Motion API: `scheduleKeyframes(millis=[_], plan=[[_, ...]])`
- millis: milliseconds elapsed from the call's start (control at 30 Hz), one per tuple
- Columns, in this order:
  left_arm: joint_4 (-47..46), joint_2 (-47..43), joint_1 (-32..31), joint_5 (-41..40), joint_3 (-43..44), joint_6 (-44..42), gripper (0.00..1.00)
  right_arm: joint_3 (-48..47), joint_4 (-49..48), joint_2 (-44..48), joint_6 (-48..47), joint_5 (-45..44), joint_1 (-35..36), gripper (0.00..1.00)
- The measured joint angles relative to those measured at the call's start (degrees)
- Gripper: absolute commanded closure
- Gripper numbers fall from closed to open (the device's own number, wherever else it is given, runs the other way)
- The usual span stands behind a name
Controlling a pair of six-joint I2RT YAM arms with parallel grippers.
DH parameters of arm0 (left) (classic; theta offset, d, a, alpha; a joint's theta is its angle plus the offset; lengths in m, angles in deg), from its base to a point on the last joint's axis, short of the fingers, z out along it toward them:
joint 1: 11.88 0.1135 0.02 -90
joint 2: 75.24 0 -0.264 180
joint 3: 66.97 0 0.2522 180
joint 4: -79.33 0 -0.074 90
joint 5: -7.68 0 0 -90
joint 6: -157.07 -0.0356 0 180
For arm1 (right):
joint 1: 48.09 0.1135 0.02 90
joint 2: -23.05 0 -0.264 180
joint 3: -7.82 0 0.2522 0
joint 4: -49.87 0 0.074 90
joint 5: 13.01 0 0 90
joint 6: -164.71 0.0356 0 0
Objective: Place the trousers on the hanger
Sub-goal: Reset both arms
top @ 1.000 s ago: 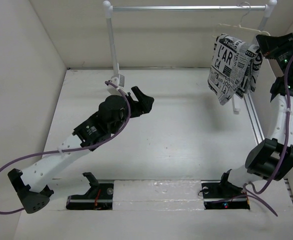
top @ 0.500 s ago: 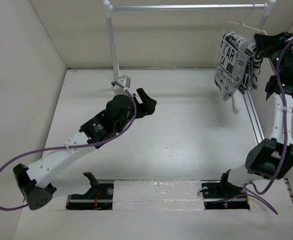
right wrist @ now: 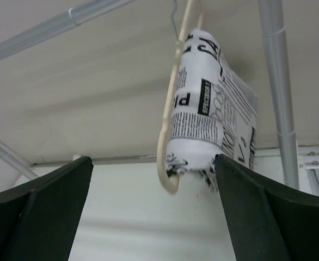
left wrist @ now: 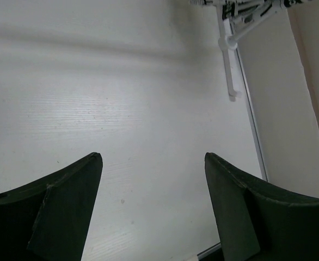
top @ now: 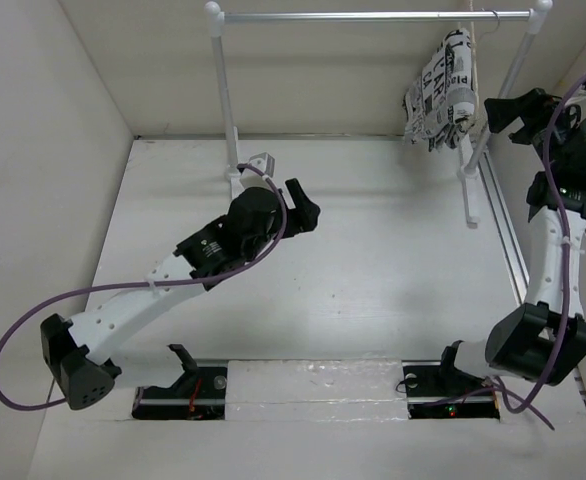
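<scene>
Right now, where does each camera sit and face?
Top external: above, behind the bases, looking down at the table; both arms show.
Left wrist: looks down over the table; open left hand frames it.
Right wrist: looks up at the trousers on the hanger; open right hand frames it.
Top and right wrist share the trousers.

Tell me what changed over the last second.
The right end effector let go and opened; the thin cream hanger with the newspaper-print white fabric trousers swung left, hanging free under the metal rail. The left end effector sank a little, still open and empty.
</scene>
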Motion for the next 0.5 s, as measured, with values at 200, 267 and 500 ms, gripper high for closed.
scheduleKeyframes(millis=[200, 267, 500], plan=[[3.02, 4.63, 0.17, -0.33, 3.56, -0.11, 0.24, -2.34, 7.61, 3.76, -2.82, 1.01, -3.15, 0.00], [3.61, 5.92, 0.35, -0.70, 5.03, -0.24, 0.24, -2.32, 9.90, 6.38, -3.28, 1.03, -2.36, 0.00], [3.30, 5.84, 3.32, 0.20, 5.73, -0.96, 0.27, 15.41, 12.22, 25.70, -4.68, -0.55, 20.81, 0.00]])
